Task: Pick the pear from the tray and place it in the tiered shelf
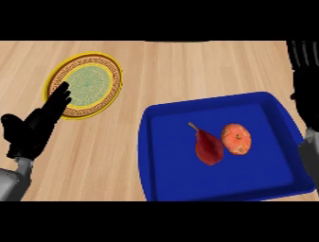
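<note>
Two items lie in the tray; counter is pale wood, grain running up-down in view. Left hand rests at 8 o'clock, fingers straight and pressed together, tips overlapping the lower-left rim of a yellow-rimmed patterned plate at 10 o'clock. Blue tray sits at 4 o'clock. Pear, dark red, lies near tray centre, long axis roughly vertical in view, stem toward 11 o'clock, bulb toward 5 o'clock. Orange fruit just beside it at its 3 o'clock. Right hand at 2 o'clock by the right edge, fingers straight, side by side.
</note>
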